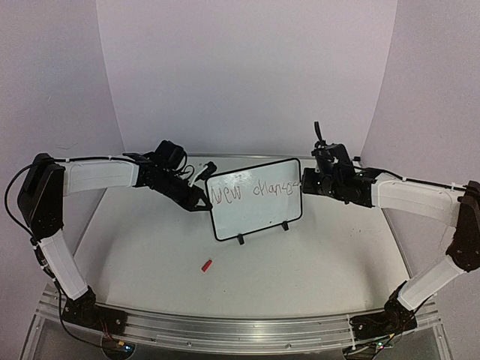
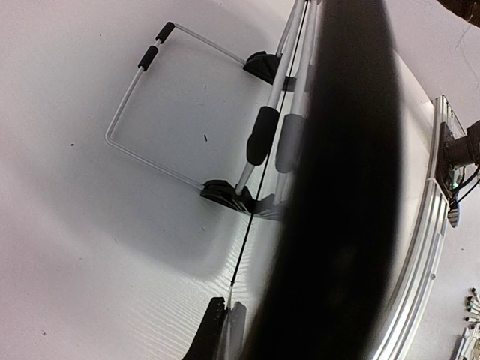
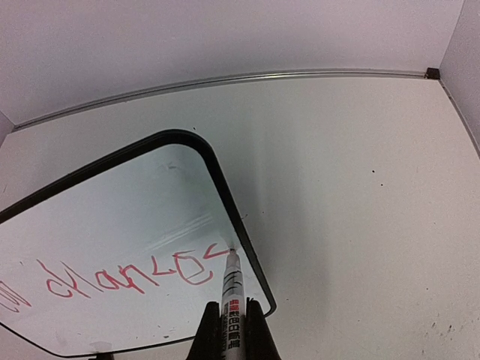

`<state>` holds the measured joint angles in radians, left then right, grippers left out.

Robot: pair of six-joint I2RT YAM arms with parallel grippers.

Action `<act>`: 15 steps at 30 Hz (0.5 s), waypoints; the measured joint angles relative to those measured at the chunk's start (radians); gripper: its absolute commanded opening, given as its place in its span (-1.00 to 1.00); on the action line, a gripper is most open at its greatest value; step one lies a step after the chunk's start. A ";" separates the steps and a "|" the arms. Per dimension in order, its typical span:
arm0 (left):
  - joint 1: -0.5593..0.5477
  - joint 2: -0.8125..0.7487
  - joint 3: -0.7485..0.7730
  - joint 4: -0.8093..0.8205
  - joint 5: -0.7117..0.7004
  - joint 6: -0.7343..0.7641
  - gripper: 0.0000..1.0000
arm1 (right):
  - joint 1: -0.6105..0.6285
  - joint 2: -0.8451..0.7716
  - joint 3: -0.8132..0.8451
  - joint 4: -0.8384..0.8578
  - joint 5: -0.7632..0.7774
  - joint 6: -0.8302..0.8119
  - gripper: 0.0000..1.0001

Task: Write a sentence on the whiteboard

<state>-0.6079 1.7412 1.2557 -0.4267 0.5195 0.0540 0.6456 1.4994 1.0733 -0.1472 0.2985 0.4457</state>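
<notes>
So the board (image 1: pixel 255 214) stands tilted on its stand (image 2: pixel 262 135) around the middle of the table (image 1: pixel 150 255), between the two hands. The left hand (image 1: pixel 201 199) is closed on the board's left edge. The right hand (image 1: pixel 306 184) sits just off the right edge, clamped on a marker (image 3: pixel 232 281) whose tip touches the board close to the frame, right at the end of the writing (image 3: pixel 124 279). The writing is one line: "New", then something like "chance" in red, with a messy last letter. The marker has a red label band with small print I can't read. A red cap (image 1: pixel 207 265) lies on the table, nearer than the board.
</notes>
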 measured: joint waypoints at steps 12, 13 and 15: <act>0.000 0.000 0.001 0.000 0.001 -0.001 -1.00 | 0.000 0.036 -0.010 0.006 -0.061 -0.001 -1.00; 0.000 0.000 0.001 0.000 0.001 -0.001 -1.00 | 0.000 0.035 -0.015 0.011 -0.072 -0.003 -1.00; 0.000 0.000 0.001 0.000 0.001 -0.001 -1.00 | 0.000 0.031 -0.024 0.019 -0.095 -0.004 -1.00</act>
<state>-0.6079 1.7412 1.2572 -0.4271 0.5205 0.0528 0.6456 1.5303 1.0491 -0.1282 0.2031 0.4413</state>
